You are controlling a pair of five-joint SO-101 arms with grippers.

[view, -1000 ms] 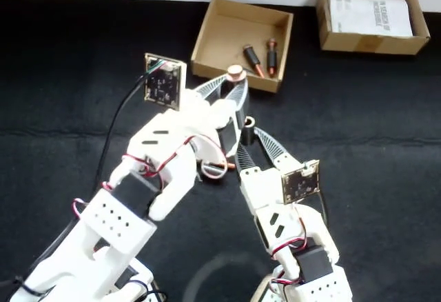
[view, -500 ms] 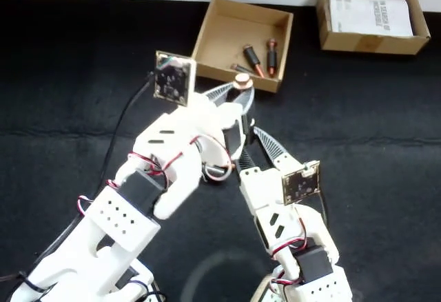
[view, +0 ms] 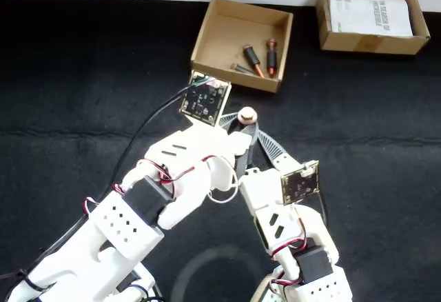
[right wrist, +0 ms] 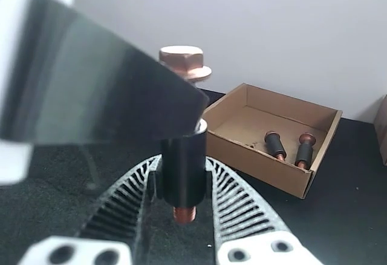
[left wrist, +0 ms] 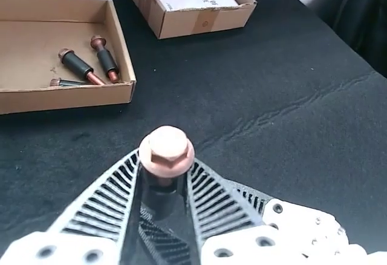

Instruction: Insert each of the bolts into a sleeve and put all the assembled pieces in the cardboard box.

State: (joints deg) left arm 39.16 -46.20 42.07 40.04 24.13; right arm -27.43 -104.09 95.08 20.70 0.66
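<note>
While clamped at both ends above the counter's middle, just short of the cardboard box [left wrist: 66,98] by the far edge: one copper bolt [left wrist: 166,150], hex head up, pinched just under the head by left jaws; one black sleeve [right wrist: 183,168] around its shank, gripped by right jaws, shank tip showing below. Already in box: three assembled pieces [view: 251,57]. Risks, as judged: bolt dragged back out of sleeve if left jaws lift before letting go; piece dropped short of box if right jaws slacken.
</note>
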